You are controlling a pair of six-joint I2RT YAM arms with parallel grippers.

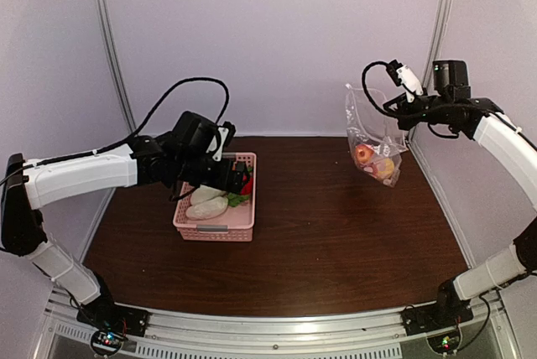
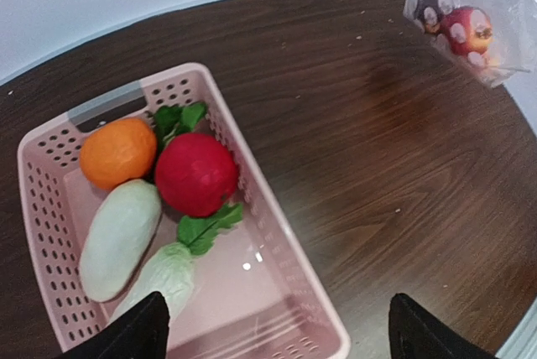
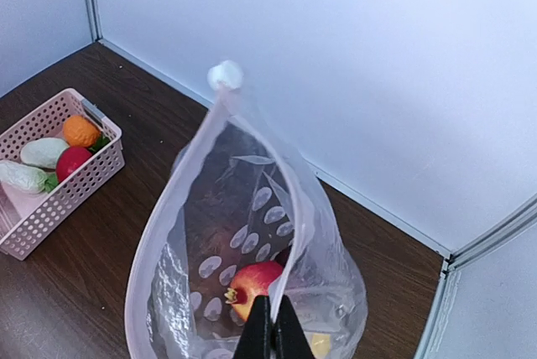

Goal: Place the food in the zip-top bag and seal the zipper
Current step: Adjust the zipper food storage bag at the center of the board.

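**Plastic, Film and Wood Grain**

The surface point(image 1: 336, 241) is showing dark brown wood grain under a smooth, faintly shiny finish. The pink basket point(image 2: 46, 208) is looking like moulded plastic, its walls perforated and its floor glinting glossily. Inside it, the orange point(image 2: 117, 151) is wearing a finely dimpled matt skin, the red fruit point(image 2: 195, 173) is appearing smooth and dull, the pale whitish piece point(image 2: 122, 237) is looking smooth and matt, and the leafy piece point(image 2: 168, 273) is showing ribbed veining. The zip-top bag point(image 3: 210, 233) is reading as thin clear film, crinkled, glossy and printed with white ovals. A red pomegranate point(image 3: 256, 282) inside it is shining. The arm shells point(image 1: 84, 176) are gleaming as white plastic, and the corner posts point(image 1: 109, 49) are looking like pale metal
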